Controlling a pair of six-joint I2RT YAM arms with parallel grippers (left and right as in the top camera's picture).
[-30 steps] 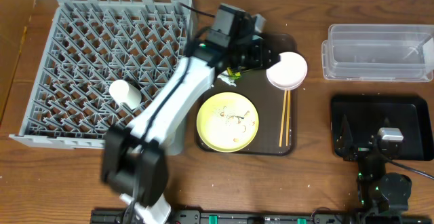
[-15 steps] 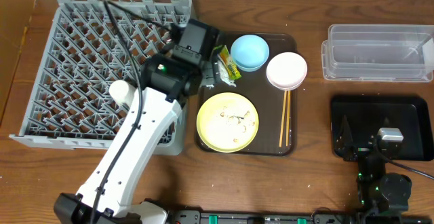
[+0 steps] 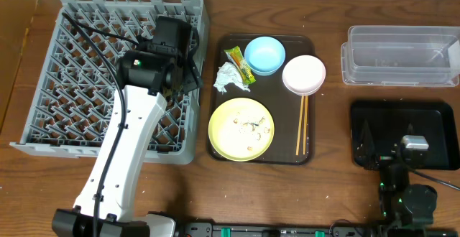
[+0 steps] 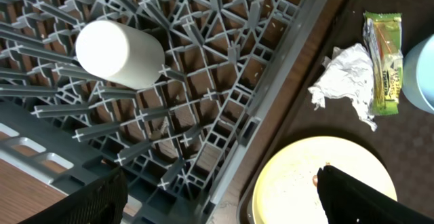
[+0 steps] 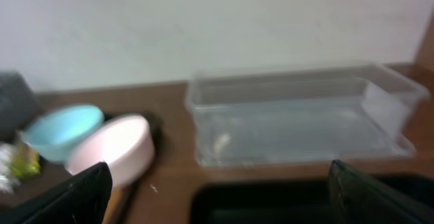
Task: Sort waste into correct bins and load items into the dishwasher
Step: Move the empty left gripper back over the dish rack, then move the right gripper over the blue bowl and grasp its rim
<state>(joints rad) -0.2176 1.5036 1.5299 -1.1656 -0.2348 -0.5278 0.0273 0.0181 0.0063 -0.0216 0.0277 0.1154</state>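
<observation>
Left hand: spread wide, nothing pinched; it is held over the 3 o'clock side of the large square grey plastic dish rack.
Right hand: spread wide and empty, positioned above the shallow black rectangular tray, at 6 o'clock from the clear plastic rectangular tub.
Small cream cup: laid on its side among the rack pegs and judged loaded.
Dark brown serving tray: set on the table at 3 o'clock from the rack; the remaining things are carried on it.
Crumpled white tissue: at 10 o'clock on the brown tray, touching the small yellow-green snack wrapper. It is judged light and squashy, best pinched across its raised middle.
Wrapper: judged thin and slick; one end is best nipped.
Large yellow plate: at 7 o'clock, with pale rice-like food scraps on it. It is judged stiff, smooth and heavier; the rim is best gripped and kept level.
Light blue bowl: at 12 o'clock.
Pinkish-white bowl: at 2 o'clock. Both bowls are judged hard and slippery, best pinched over the rim.
Pair of wooden chopsticks: at 4 o'clock, side by side; judged thin, rigid, prone to rolling, best taken at mid-length.
</observation>
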